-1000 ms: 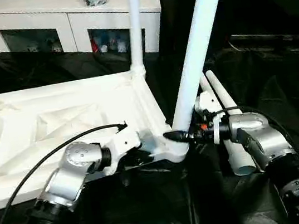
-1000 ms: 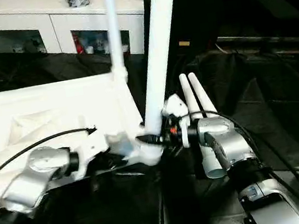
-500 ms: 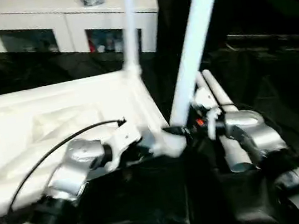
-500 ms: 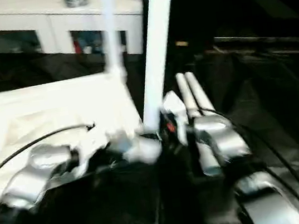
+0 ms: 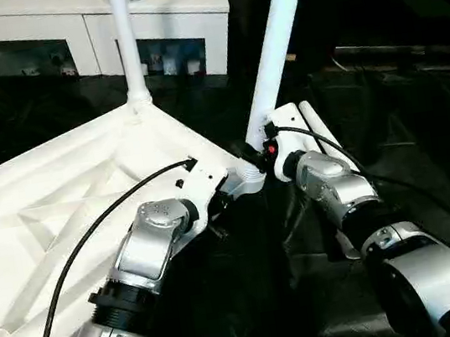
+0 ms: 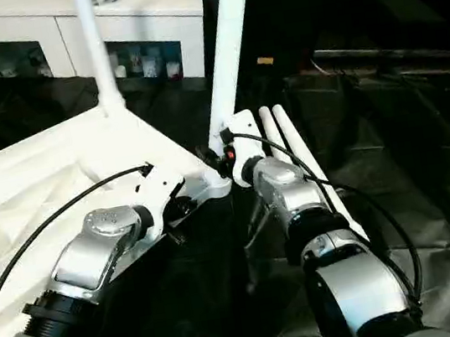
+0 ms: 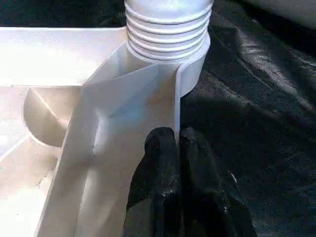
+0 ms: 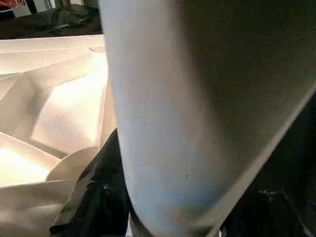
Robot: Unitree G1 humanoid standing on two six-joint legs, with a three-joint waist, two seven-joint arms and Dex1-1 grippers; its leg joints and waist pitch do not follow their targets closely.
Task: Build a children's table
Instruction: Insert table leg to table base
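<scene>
Left wrist view: left claw (image 7: 177,143) pinching tabletop (image 7: 59,64) rim (beside corner socket (image 7: 170,59)).

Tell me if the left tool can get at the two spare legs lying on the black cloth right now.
Probably not. The left tool is shut on the tabletop's corner rim, and the near leg and right arm stand between it and the spare legs.

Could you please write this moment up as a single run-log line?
step: seating second leg in near corner socket | left end effector: shut, against tabletop rim | right end effector: gripping leg base | spare legs: lying alongside
</scene>
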